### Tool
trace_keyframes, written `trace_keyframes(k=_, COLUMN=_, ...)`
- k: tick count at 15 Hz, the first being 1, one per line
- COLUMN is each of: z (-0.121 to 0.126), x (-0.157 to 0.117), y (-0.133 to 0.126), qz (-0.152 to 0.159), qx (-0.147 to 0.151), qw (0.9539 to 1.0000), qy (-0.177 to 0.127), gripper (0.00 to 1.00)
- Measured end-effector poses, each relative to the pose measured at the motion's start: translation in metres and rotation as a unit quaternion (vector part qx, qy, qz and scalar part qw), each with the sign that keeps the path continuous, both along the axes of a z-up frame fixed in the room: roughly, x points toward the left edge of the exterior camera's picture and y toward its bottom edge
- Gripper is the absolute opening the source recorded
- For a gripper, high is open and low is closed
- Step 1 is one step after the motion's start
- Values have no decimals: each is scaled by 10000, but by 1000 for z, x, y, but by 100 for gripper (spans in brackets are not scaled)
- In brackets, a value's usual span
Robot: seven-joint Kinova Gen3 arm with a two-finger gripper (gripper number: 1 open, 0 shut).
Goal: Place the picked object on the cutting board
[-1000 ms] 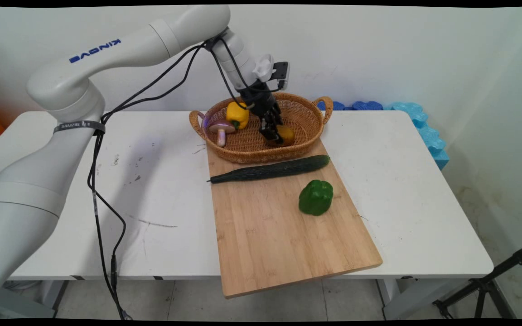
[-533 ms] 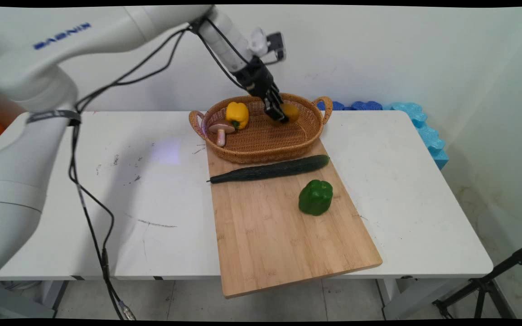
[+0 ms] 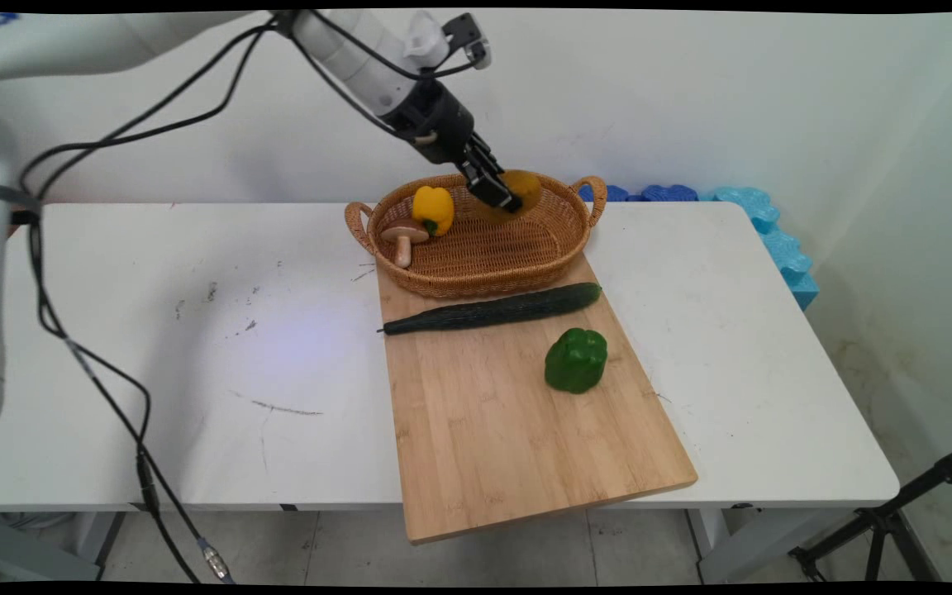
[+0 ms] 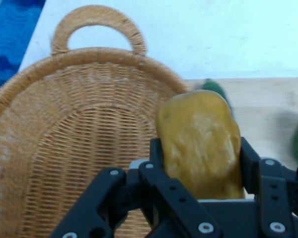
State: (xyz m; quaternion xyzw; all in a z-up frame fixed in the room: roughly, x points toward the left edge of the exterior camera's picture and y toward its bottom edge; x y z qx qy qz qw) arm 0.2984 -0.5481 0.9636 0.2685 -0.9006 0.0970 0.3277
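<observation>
My gripper (image 3: 502,197) (image 4: 201,163) is shut on a yellow-brown potato (image 3: 521,189) (image 4: 201,144) and holds it in the air above the right part of the wicker basket (image 3: 476,277) (image 4: 64,139). In the basket's left part lie a yellow bell pepper (image 3: 433,210) and a mushroom (image 3: 402,238). In the hand view the potato stands between the two fingers (image 4: 248,161), with the basket's woven floor and a handle beyond it.
A wooden cutting board (image 3: 517,413) reaches from the basket to the table's near edge. On it lie a long dark cucumber (image 3: 492,310) and a green bell pepper (image 3: 577,359). Blue foam pieces (image 3: 761,223) line the wall at the right.
The gripper has risen from the basket floor with the potato in it, moving up and towards the back. The arm has swung upward.
</observation>
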Motion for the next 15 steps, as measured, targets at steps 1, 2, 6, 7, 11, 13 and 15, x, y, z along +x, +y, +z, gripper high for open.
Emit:
trace_keyframes(k=1, z=3, x=1, y=14, qz=21, qx=19, qw=10000, qy=81, gripper=0)
trace_keyframes(k=2, z=5, x=3, y=27, qz=35, qx=43, qw=9999, qy=150, gripper=0)
trace_keyframes(k=6, z=1, x=9, y=69, qz=68, qx=141, qw=9994, qy=295, gripper=0)
trace_keyframes(k=7, z=-3, x=11, y=81, qz=78, qx=178, qw=9993, qy=317, gripper=0)
trace_keyframes(k=11, z=-22, x=17, y=114, qz=82, qx=288, qw=9989, qy=347, gripper=0)
trace_keyframes(k=13, z=-37, x=18, y=127, qz=57, qx=326, qw=9989, qy=327, gripper=0)
trace_keyframes(k=15, z=-49, x=19, y=135, qz=40, qx=345, qw=9989, qy=306, gripper=0)
